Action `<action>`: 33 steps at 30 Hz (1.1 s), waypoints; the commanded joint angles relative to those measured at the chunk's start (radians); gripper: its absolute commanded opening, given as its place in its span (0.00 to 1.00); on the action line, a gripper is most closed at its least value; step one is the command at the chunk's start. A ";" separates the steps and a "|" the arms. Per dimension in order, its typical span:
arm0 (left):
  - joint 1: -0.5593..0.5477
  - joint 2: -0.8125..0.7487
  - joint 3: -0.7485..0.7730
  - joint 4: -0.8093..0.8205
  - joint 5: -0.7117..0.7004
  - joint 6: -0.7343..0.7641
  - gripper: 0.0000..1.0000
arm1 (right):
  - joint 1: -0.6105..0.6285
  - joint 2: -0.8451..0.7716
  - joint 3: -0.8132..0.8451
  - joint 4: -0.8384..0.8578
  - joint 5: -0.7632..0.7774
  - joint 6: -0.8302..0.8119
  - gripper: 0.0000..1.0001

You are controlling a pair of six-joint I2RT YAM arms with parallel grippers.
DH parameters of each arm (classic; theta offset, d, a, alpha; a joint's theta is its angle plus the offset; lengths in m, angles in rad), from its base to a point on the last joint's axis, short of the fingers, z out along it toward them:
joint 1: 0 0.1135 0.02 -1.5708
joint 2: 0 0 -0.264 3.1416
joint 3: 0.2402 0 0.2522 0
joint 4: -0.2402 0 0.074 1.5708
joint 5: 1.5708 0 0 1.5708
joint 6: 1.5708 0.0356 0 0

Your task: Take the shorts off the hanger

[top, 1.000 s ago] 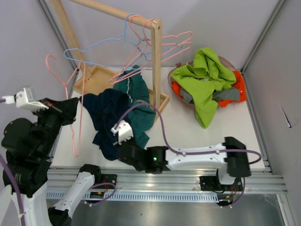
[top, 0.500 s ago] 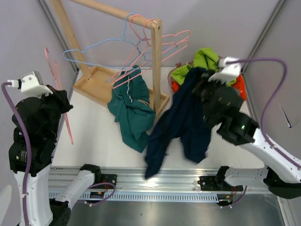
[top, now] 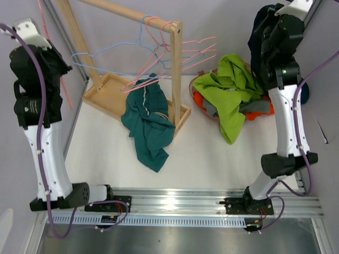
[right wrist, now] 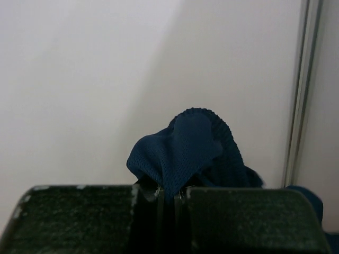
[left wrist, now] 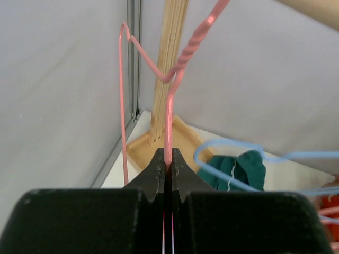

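My left gripper is shut on the wire of an empty pink hanger, held high at the far left beside the wooden rack. At the top right, my right gripper is raised high and shut on the dark navy shorts, which hang behind the arm above the basket. The teal shorts lie across the rack's wooden base tray and the table. Lime green shorts, orange shorts and grey shorts lie piled in the basket.
Several empty blue and pink hangers hang on the rack's rail. The rack's wooden base tray sits at the back left. Grey walls close in on both sides, and a metal rail runs along the near edge.
The right arm has swung up to the top right, carrying the navy shorts off the table. The left arm has risen with the pink hanger to the top left.
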 commanded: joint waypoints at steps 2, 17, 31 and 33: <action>0.036 0.096 0.231 0.077 0.065 0.089 0.00 | -0.078 0.101 0.064 0.059 -0.229 0.078 0.00; 0.218 0.483 0.445 0.158 0.965 -0.150 0.00 | -0.087 0.099 -0.381 0.217 -0.333 0.133 0.42; 0.235 0.408 0.265 0.316 1.226 -0.337 0.00 | -0.086 -0.109 -0.746 0.338 -0.341 0.205 0.96; 0.235 0.360 0.195 0.319 1.227 -0.338 0.00 | -0.086 -0.120 -0.764 0.341 -0.341 0.210 0.96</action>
